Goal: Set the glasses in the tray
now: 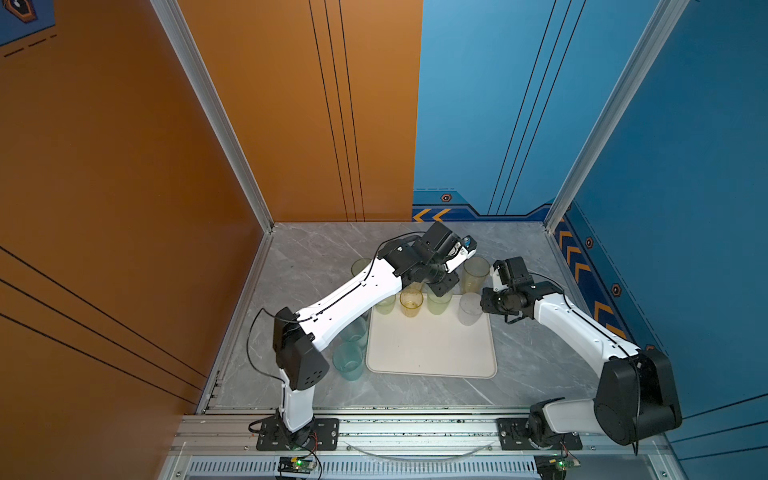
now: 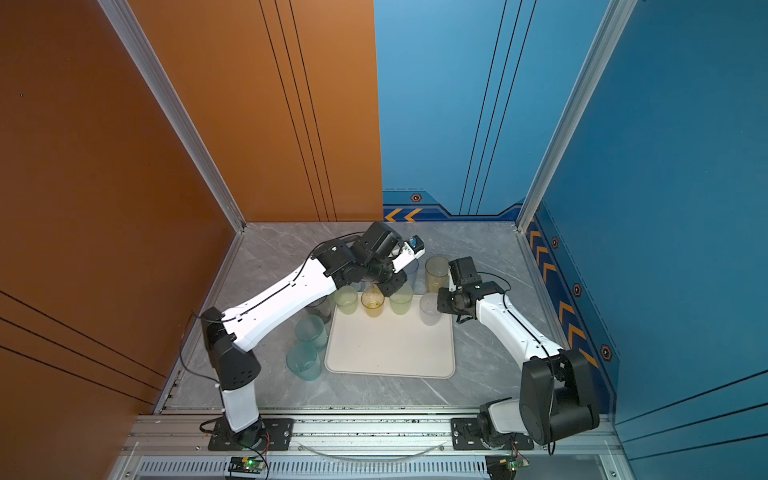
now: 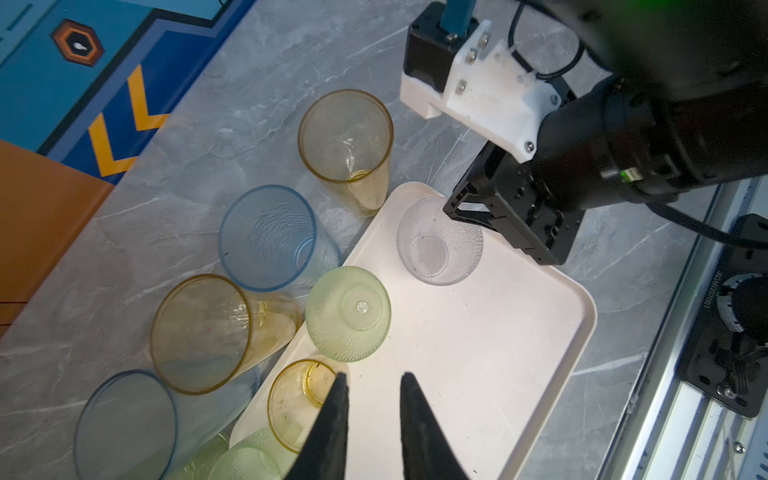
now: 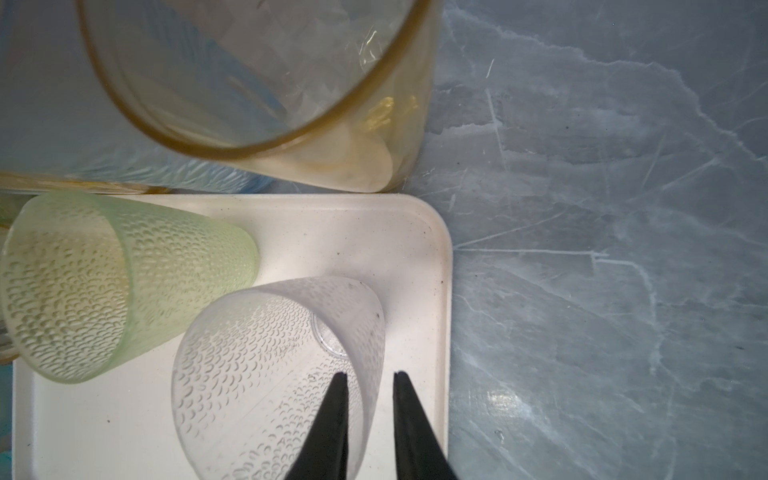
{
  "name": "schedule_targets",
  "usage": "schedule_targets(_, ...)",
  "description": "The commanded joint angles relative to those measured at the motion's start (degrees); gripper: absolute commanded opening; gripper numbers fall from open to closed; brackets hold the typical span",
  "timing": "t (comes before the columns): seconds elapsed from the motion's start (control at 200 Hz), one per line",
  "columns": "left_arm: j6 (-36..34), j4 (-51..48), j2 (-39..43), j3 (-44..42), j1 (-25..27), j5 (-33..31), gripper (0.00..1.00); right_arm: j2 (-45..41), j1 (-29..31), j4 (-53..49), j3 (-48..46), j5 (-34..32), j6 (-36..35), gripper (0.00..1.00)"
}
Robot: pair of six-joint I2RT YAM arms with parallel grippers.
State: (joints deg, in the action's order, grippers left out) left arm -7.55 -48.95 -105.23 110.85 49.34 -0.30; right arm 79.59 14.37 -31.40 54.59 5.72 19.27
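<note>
Tray (image 1: 432, 357) mid desk (image 1: 536, 365).

In tray, row of four along 12 o'clock rim, running 9 to 3:
- outer-left tumbler (image 1: 384, 307)
- inner-left tumbler (image 1: 411, 305)
- inner-right tumbler (image 1: 439, 306)
- outer-right tumbler (image 1: 469, 313), in 1 o'clock corner

On desk, off tray:
- corner tall tumbler (image 1: 476, 276) just beyond 1 o'clock corner
- three close together behind row, beyond 12 o'clock rim: first tall tumbler (image 3: 266, 237), second tall tumbler (image 3: 199, 332), third tall tumbler (image 3: 124, 428)
- side tumbler (image 1: 356, 332) at tray's 9 o'clock, just beside rim
- front tumbler (image 1: 348, 361) before it, at 8 o'clock

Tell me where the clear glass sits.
In both top views the clear glass stands in the tray's far right corner, between a green glass and the right gripper.
</note>
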Motion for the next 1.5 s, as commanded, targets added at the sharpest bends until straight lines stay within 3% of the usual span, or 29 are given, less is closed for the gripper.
schedule_targets(0.0, 1.6, 2.8, 3.7, -4.8, -1.6, -2.6, 0.24, 1.2, 1.1, -0.8, 2.2, -2.3, -0.6, 0.18)
schedule_targets(0.351, 3.8, 3.3, 12.1, -17.0, -4.3, -4.9, 0.25, 3.1, 4.1, -0.5, 3.3, -7.8, -0.7, 0.11)
schedule_targets(0.691, 4.6, 3.2, 14.9, -21.4, -5.8, -4.9, 0.25, 3.2, 5.5, 2.0, 3.1, -13.7, 0.1, 0.05)
schedule_targets(1.322, 4.7, 3.1, 15.4, -23.9, -7.7, -3.5, 0.25, 7.3, 4.1, 0.6, 6.8, -15.5, -1.2, 0.05)
schedule_targets(1.497, 4.5, 3.1, 16.1, -24.5, -8.3, -3.6, 0.28, 7.9, 3.7, 0.0, 7.4, -14.5, -1.2, 0.11)
